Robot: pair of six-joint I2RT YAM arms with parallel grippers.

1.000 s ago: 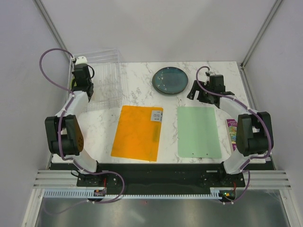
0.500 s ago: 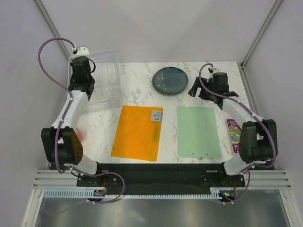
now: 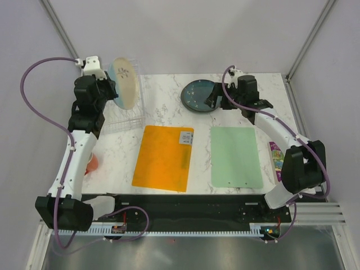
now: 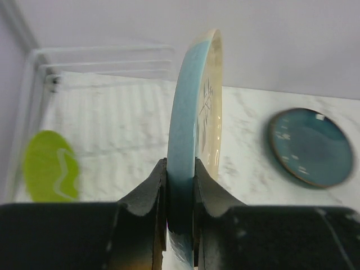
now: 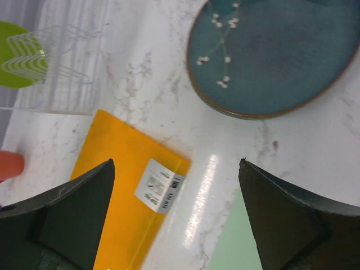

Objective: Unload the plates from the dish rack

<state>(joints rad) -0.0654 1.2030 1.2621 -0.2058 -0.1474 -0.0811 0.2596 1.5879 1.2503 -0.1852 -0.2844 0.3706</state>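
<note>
Since a racked plate only offers its rim, the left fingers [image 4: 149,194] are clamped tight on the edge of the pale blue and cream plate [image 4: 194,107]. They hold it upright on edge, up above the dish rack [image 3: 134,121] at the far left of the desk [image 3: 166,109]. Makes sense to me: pinching the rim keeps it vertical, so I'd guess it clears the wires cleanly.

A lime green plate [image 4: 50,166] sits in the rack, so the job isn't done yet. The dark blue plate [image 3: 197,95] lies flat at the far middle. The right fingers [image 5: 73,214] hang spread wide apart and empty, just beside that plate over bare desk, probably moving in to take the held plate.

The desk top is a glossy white marble look, so plates could slide a bit when set down. An orange mat [image 3: 163,157] and a pale green mat [image 3: 236,156] lie flat nearer the arms. Plain pale walls box the whole thing in.
</note>
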